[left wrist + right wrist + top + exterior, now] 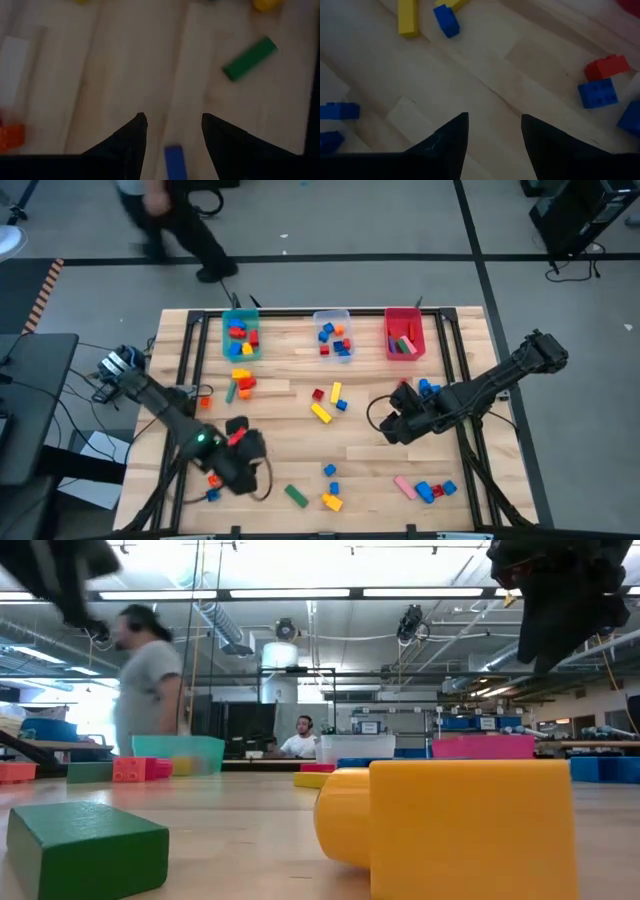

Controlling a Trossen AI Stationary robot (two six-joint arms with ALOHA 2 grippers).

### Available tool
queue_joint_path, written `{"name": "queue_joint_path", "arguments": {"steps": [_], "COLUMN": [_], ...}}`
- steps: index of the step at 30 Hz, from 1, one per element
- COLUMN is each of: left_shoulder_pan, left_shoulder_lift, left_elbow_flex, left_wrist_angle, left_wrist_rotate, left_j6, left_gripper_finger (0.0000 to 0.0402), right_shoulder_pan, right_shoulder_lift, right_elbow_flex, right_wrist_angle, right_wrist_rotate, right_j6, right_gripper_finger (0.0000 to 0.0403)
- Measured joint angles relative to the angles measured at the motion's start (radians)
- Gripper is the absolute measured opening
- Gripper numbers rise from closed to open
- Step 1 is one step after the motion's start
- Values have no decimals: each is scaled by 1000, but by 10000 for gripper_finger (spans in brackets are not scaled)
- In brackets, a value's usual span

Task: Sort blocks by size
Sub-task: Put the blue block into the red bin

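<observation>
Blocks of many colours lie scattered on the wooden table (290,430). Near the front lie a green bar (295,495) and a yellow block (332,502). My left gripper (172,117) hangs open above the near left of the table (240,470). A blue block (175,162) lies on the wood below the gap between its fingers, and the green bar (249,58) lies farther off. My right gripper (493,116) is open above bare wood at the middle right (395,425), with a red block (606,66) and blue blocks (598,92) to one side.
Three bins stand along the far edge, each holding some blocks: teal (240,335), clear (332,333) and red (404,333). A yellow bar (408,17) and a blue block (446,20) lie beyond my right gripper. A person (170,220) walks past behind the table.
</observation>
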Motion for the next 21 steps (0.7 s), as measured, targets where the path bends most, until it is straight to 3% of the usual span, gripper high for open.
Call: {"name": "queue_joint_path", "arguments": {"steps": [5,10,21], "left_shoulder_pan": [-105,-160,-192], "left_shoulder_lift": [41,97,123], "left_elbow_flex": [-42,-100,-273], "left_wrist_angle": [20,40,236], "left_wrist_rotate": [-11,4,128], "left_j6": [-21,-179,-408], "left_gripper_finger": [198,198,198], "right_shoulder_pan": [18,24,24], "right_shoulder_lift": [0,0,0], "right_elbow_flex": [0,0,0], "right_wrist_angle": [11,32,51], "right_wrist_rotate": [31,41,41], "right_j6": [-4,-5,-5], "right_gripper_finger": [197,195,195]}}
